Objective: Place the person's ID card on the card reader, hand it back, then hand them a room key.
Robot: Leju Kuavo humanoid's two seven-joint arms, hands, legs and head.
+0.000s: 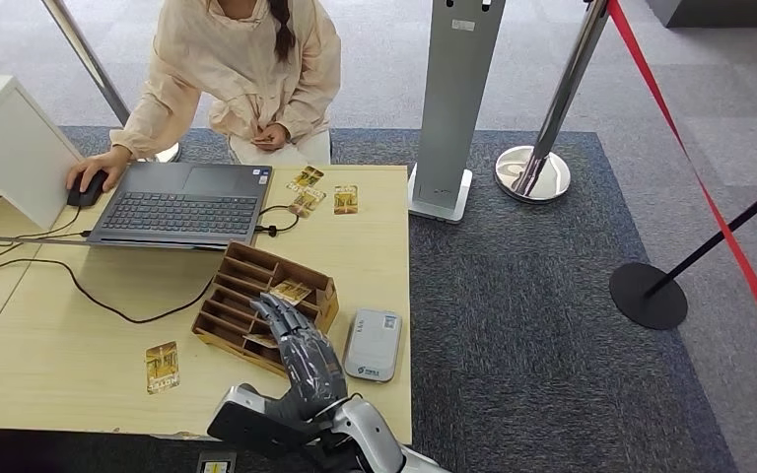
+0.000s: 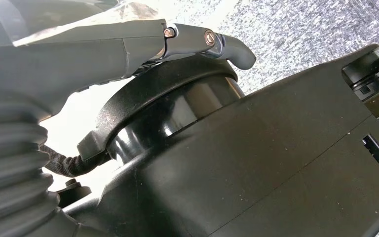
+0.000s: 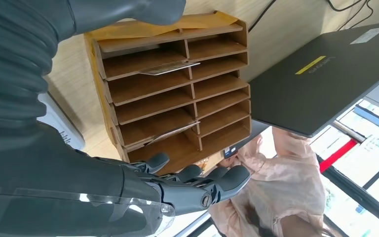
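Observation:
My right hand (image 1: 298, 347) hovers over the near end of a brown slotted card box (image 1: 246, 271), fingers stretched out and apart, holding nothing. In the right wrist view its fingers (image 3: 202, 183) reach along the box (image 3: 217, 106), where a thin card (image 3: 170, 68) lies in one slot and another card (image 3: 170, 132) in a lower slot. A gold card (image 1: 291, 291) shows in the box. The grey-white card reader (image 1: 373, 345) lies just right of the hand with nothing on it. One gold card (image 1: 162, 367) lies alone near the table's front left. My left hand (image 2: 128, 49) hangs beside my body, one finger extended.
A person (image 1: 246, 69) sits across the table, one hand on a mouse (image 1: 87, 187) beside an open laptop (image 1: 182, 202). Three gold cards (image 1: 306, 179) lie right of the laptop. Cables (image 1: 108, 305) cross the table. A grey kiosk post (image 1: 453, 99) and barrier stands (image 1: 532, 172) are to the right.

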